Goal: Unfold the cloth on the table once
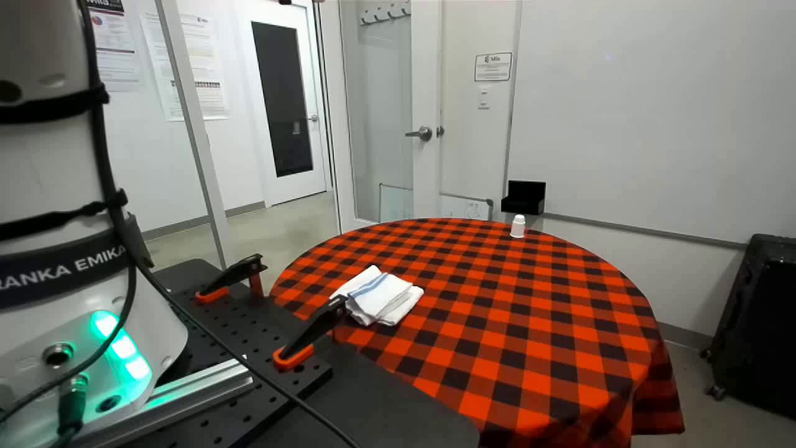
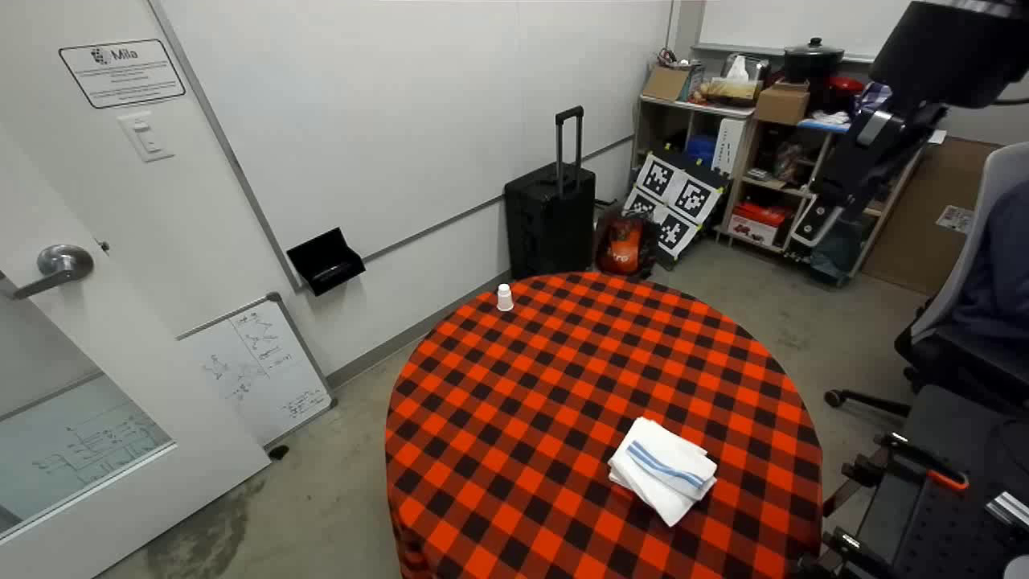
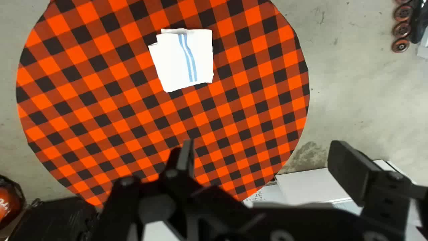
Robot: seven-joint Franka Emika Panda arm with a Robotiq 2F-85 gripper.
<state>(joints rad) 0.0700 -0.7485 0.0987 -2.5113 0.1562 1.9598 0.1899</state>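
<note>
A white cloth with a blue double stripe lies folded in a layered, roughly square stack on the table. It shows in both exterior views, here point(image 1: 376, 295) and here point(image 2: 663, 470), and in the wrist view point(image 3: 184, 60) near the top. The round table point(image 1: 528, 323) has a red and black checked cover point(image 2: 579, 370), also filling much of the wrist view point(image 3: 133, 110). My gripper point(image 3: 263, 144) is open, with nothing between its fingers. In an exterior view the gripper point(image 2: 812, 225) hangs high at the upper right, well above and apart from the cloth.
A small white cup-like object stands near the table's edge in both exterior views, here point(image 1: 518, 226) and here point(image 2: 504, 297). Clamps point(image 1: 311, 333) on the black robot base point(image 1: 280, 386) sit close beside the cloth. A chair point(image 2: 965, 305) stands near the table.
</note>
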